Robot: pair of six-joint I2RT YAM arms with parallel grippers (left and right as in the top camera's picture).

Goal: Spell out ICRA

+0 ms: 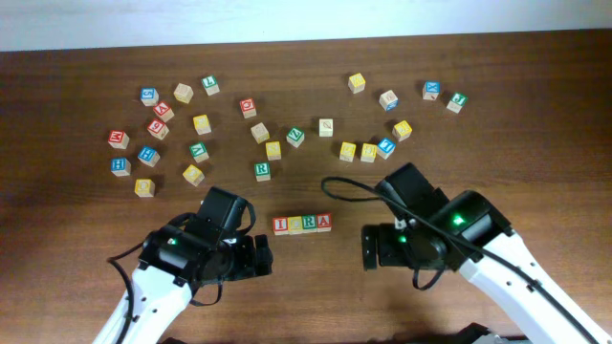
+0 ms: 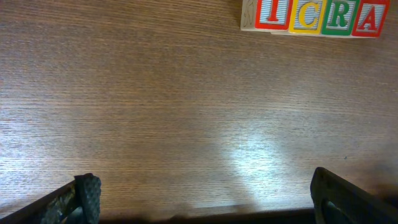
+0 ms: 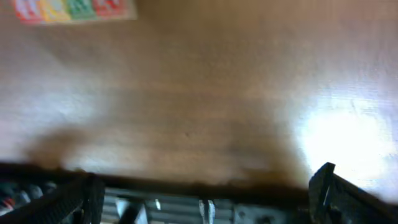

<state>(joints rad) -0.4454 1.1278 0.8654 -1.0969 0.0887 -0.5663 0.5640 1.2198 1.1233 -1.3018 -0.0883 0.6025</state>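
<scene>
This looks like a robotics lab bench, not a home or shop: a wood-grain table fills the overhead view, edged at 12 o'clock by a pale strip that could be wall or floor. Two white-and-black machine arms reach in from the near edge, the left arm at 7 o'clock and the right arm at 5 o'clock, each with a lit green lamp, and a loose black cable loops over the wood. On the table lie small lettered cubes, scattered from 10 to 2 o'clock, and an ICRA row at the centre.
</scene>
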